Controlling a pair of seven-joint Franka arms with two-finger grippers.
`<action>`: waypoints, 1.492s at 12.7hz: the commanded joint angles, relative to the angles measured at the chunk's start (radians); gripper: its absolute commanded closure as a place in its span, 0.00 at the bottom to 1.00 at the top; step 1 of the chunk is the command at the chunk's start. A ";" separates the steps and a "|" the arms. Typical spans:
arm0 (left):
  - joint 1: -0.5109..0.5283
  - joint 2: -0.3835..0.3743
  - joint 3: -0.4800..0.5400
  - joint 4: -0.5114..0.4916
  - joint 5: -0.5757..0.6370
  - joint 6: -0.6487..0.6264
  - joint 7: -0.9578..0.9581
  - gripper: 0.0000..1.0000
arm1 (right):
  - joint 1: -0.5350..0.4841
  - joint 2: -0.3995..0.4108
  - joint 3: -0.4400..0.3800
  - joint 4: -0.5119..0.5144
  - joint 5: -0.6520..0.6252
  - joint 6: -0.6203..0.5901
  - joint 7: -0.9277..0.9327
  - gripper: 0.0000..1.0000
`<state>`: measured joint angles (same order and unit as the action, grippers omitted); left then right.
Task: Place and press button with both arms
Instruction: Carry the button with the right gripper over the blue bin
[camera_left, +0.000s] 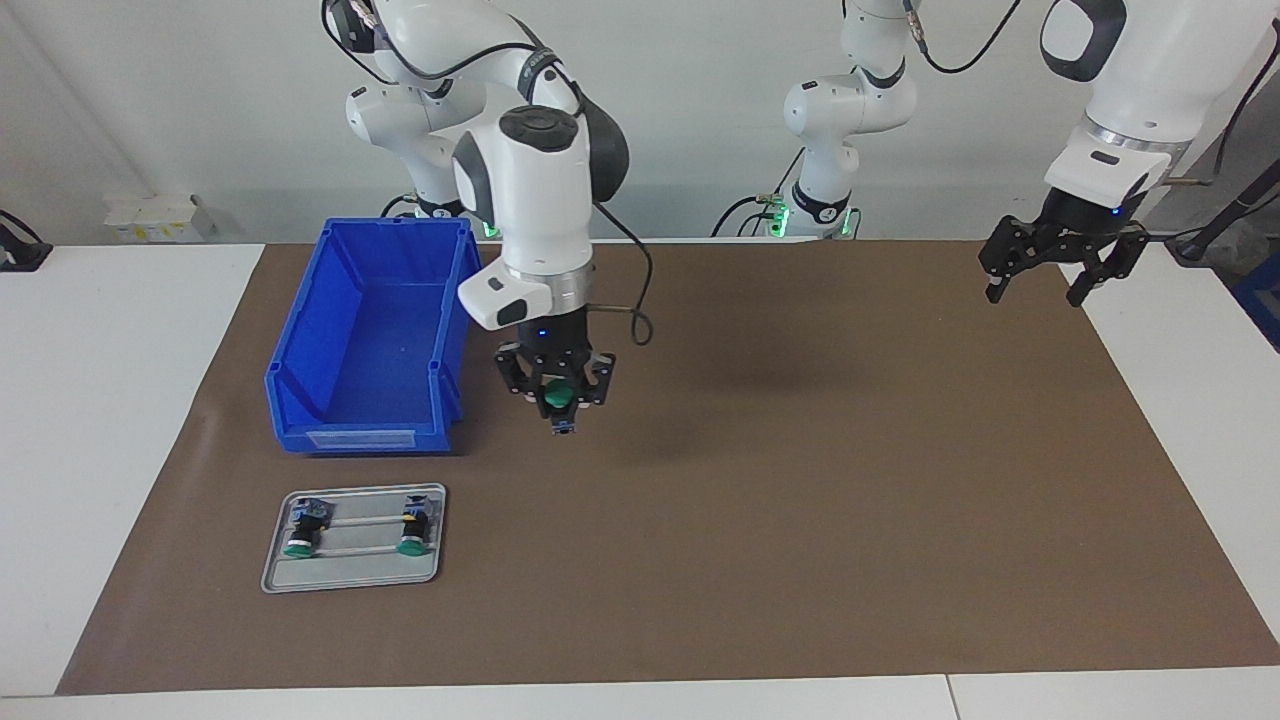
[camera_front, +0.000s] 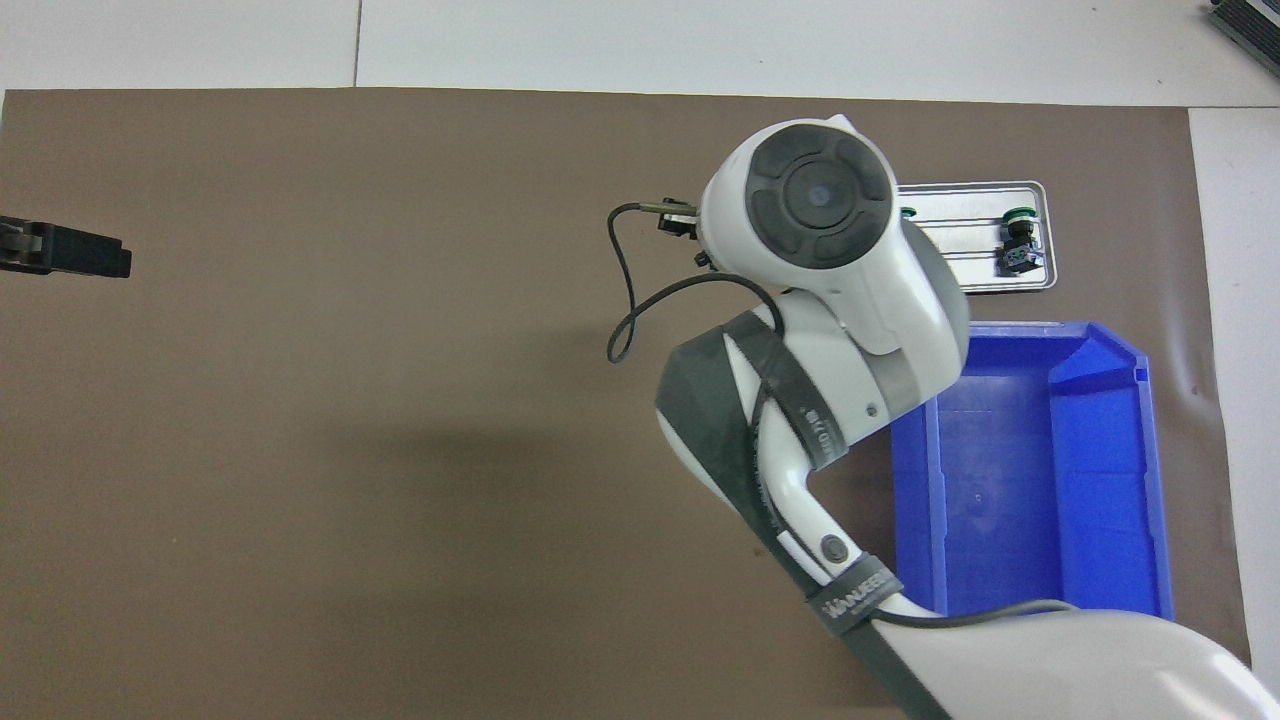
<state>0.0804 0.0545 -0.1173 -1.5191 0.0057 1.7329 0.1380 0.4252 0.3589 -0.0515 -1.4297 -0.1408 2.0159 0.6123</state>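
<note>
The button (camera_left: 558, 398), its green cap facing the camera, hangs above the brown mat (camera_left: 760, 480) beside the blue bin (camera_left: 360, 436). My right gripper (camera_left: 561, 412) points straight down and is shut on it. In the overhead view the right arm's wrist (camera_front: 820, 200) hides both this gripper and the button. My left gripper (camera_left: 1035, 296) waits open and empty in the air over the mat's edge at the left arm's end of the table. The overhead view shows only its dark tip (camera_front: 88, 254) at the frame's edge.
A grey metal tray (camera_left: 352, 572) lies farther from the robots than the bin. It holds two more green-capped buttons (camera_left: 303, 532) (camera_left: 411, 528), one with a yellow mark on its rear. The overhead view shows the tray (camera_front: 975, 272) partly under the right arm, beside the bin (camera_front: 1155, 480).
</note>
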 joint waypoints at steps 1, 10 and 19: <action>-0.027 0.102 0.004 0.130 0.004 -0.032 0.005 0.00 | -0.110 -0.021 0.019 -0.041 0.001 -0.002 -0.171 1.00; -0.013 0.025 0.010 -0.002 0.016 -0.041 0.006 0.00 | -0.410 -0.006 0.021 -0.199 0.170 0.211 -0.657 1.00; -0.013 0.008 0.013 0.001 0.000 -0.067 -0.001 0.00 | -0.410 -0.182 0.018 -0.355 0.170 0.008 -0.658 1.00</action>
<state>0.0628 0.0993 -0.1080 -1.4889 0.0082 1.6821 0.1384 0.0250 0.3084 -0.0459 -1.6536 0.0096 2.0555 -0.0222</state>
